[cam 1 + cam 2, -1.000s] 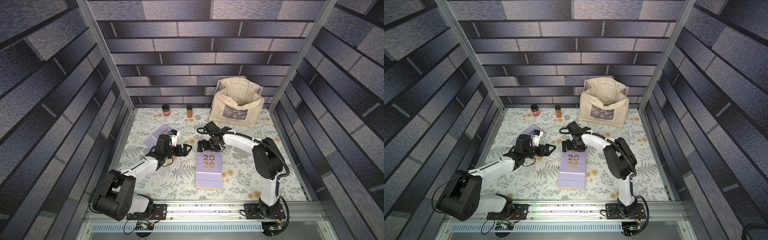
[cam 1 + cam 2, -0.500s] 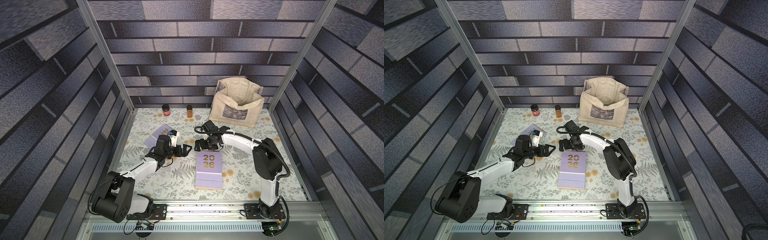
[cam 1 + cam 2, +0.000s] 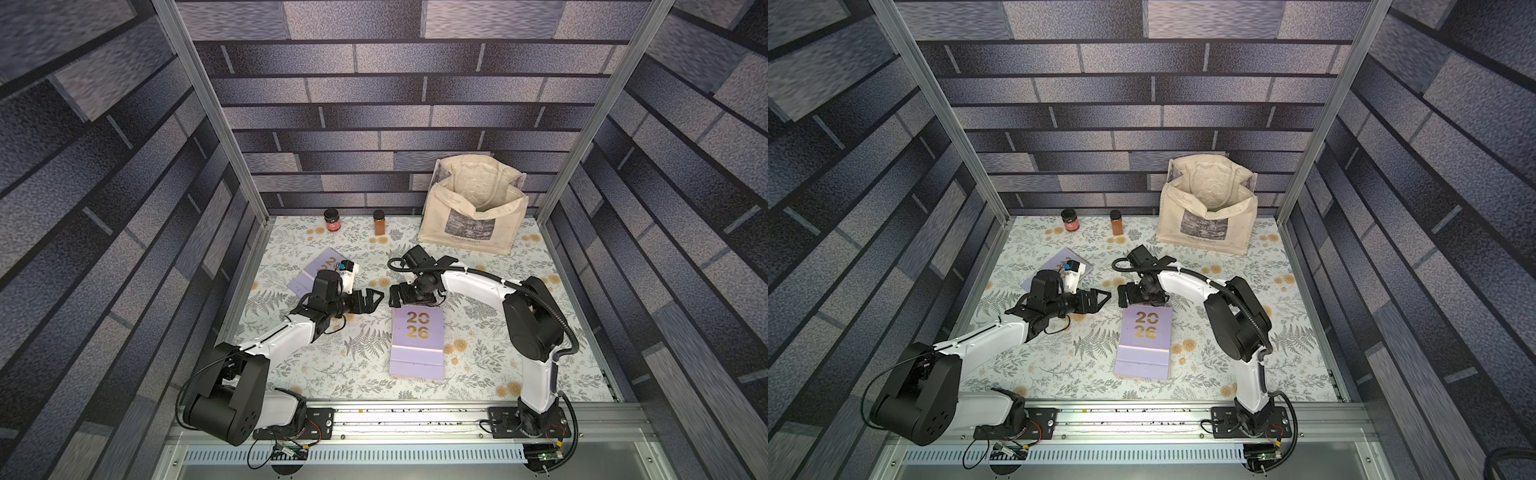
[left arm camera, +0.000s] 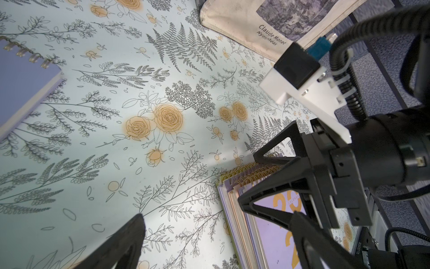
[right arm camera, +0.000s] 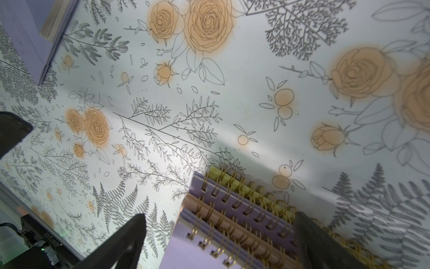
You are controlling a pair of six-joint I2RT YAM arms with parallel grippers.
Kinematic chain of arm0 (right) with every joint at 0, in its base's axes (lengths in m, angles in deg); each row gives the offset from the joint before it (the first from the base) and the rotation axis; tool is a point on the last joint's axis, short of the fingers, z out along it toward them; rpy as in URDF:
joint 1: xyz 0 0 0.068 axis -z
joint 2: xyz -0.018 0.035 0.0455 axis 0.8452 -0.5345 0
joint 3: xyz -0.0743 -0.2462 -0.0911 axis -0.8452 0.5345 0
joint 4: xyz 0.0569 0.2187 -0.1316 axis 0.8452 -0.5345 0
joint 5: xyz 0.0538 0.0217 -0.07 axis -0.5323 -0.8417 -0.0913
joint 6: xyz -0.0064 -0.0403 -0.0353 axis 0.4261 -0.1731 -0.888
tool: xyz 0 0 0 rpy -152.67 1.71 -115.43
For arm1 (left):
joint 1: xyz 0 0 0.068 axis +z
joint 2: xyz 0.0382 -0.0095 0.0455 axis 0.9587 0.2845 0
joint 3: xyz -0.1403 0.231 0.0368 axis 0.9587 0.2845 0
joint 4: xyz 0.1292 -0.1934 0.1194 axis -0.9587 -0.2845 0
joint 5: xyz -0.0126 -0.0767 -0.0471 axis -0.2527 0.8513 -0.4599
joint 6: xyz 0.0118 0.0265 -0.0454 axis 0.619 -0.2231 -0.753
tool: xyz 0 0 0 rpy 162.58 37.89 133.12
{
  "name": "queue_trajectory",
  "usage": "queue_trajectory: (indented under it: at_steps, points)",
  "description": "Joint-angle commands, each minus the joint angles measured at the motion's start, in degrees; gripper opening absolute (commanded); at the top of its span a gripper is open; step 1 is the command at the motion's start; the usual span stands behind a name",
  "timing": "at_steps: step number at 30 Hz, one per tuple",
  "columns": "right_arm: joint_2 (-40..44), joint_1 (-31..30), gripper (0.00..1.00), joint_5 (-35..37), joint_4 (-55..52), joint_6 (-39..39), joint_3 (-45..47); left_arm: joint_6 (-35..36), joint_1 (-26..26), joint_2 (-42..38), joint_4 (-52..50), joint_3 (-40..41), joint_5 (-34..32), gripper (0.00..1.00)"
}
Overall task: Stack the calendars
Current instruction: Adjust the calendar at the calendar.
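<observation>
In both top views a stack of spiral-bound calendars, its top cover lilac with gold "2026", lay flat at the middle of the floral table cover. A loose lilac calendar lay well apart at the left rear, partly hidden under the left arm's wrist. The left gripper and right gripper faced each other just behind the stack's coil edge, tips near but apart. Both were spread wide and held nothing. By the back wall stood a dark jar with a red label, an amber spice jar and a cream canvas tote bag, its mouth open. From above, the stack showed only its top cover.

The left wrist view added the stack's side: peach and lilac edges under the lilac cover. The right gripper hung over the gold coils, its triangular fingers parted. The left gripper was itself agape over bare cloth. The loose lilac calendar lay at the frame's edge, and only here were the words "Claude Monet Nymphéas" on the bag legible.

The right wrist view came closest to the coils. It showed four layers in the stack: yellow-green lowest, then lilac, peach and lilac. The right gripper straddled them with fingers wide. Whether they touched the coils could not be told. A corner of the loose calendar showed far off.
</observation>
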Motion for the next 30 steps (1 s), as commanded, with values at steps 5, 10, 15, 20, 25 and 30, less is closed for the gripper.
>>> queue_trajectory:
  at_steps: [5, 10, 15, 20, 25, 30]
  points:
    - [0.14, -0.66, 1.00, -1.36, -1.49, 0.25, -3.65, -0.68, 0.74, -1.79, -0.57, 1.39, 0.19, 1.00]
    - [-1.21, -1.42, 1.00, -2.91, -1.42, -0.12, -5.53, -1.51, 2.14, -3.01, -0.11, 2.55, -0.16, 1.00]
    - [-2.06, -2.57, 1.00, -3.65, -1.17, -0.10, -6.48, -2.28, 3.89, -5.90, -1.03, 3.47, -4.41, 1.00]
    - [-2.58, -3.48, 1.00, -4.12, -1.11, 0.17, -6.40, -3.08, 7.28, -8.80, -1.52, 5.22, -6.55, 1.00]
    - [-2.79, -4.20, 1.00, -4.44, -1.05, 0.20, -6.12, -3.64, 8.70, -9.68, -1.57, 5.90, -6.16, 1.00]
    - [-2.77, -4.69, 1.00, -4.38, -1.19, 0.50, -6.21, -3.88, 8.88, -9.32, -1.08, 5.78, -5.93, 1.00]
